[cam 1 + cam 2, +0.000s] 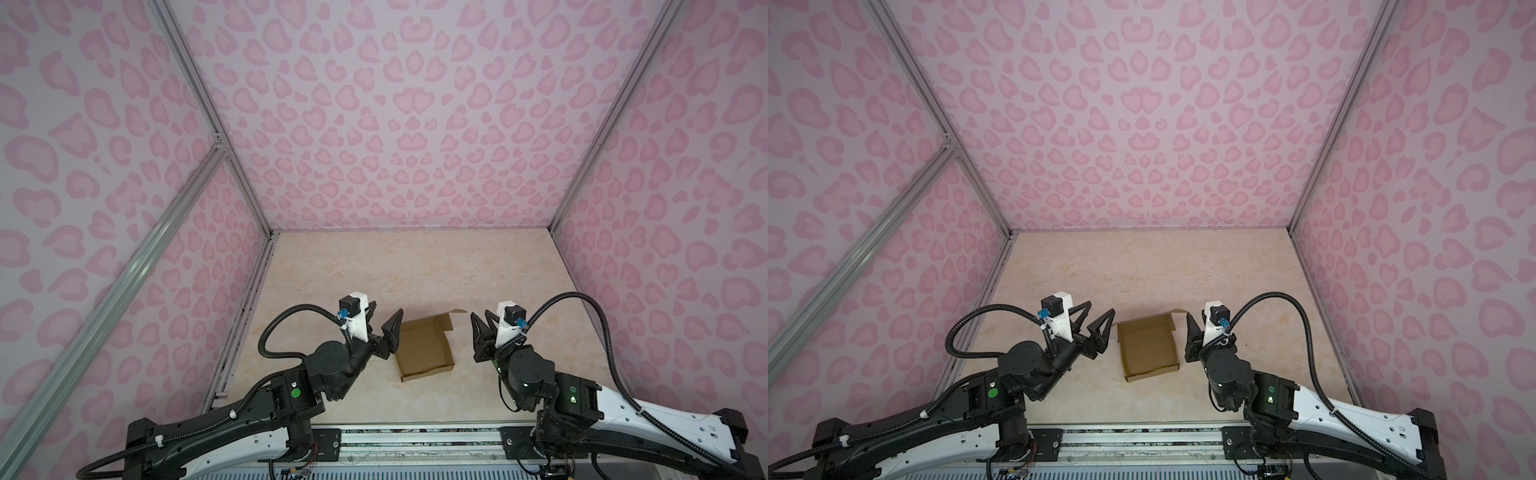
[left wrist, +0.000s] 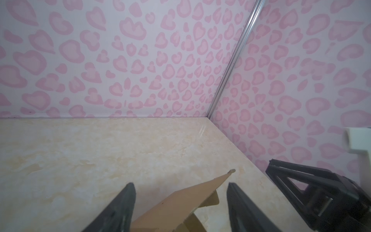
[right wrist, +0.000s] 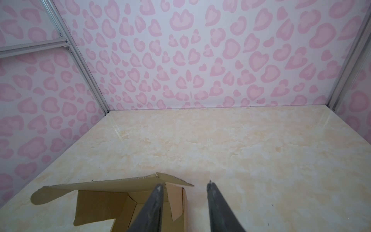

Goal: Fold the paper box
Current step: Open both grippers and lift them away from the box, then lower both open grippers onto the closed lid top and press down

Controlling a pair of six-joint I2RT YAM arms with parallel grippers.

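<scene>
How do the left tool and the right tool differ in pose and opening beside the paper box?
The left tool stands wider open than the right tool. The left tool leans in toward the paper box, with cardboard between its fingers in its wrist view; the right tool points toward the back wall, its nearer finger over the box's corner flap. Both are black, flank the box and grip nothing.

No readable text, label, brand, number or sign is found in any view. The paper box is plain brown and unprinted in both top views and both wrist views. Only pink blotches, no lettering, are carried by the walls. Small green round marks are seen on the arm housings in both top views, but nothing legible is shown on them. No marking is seen on the counter.
</scene>
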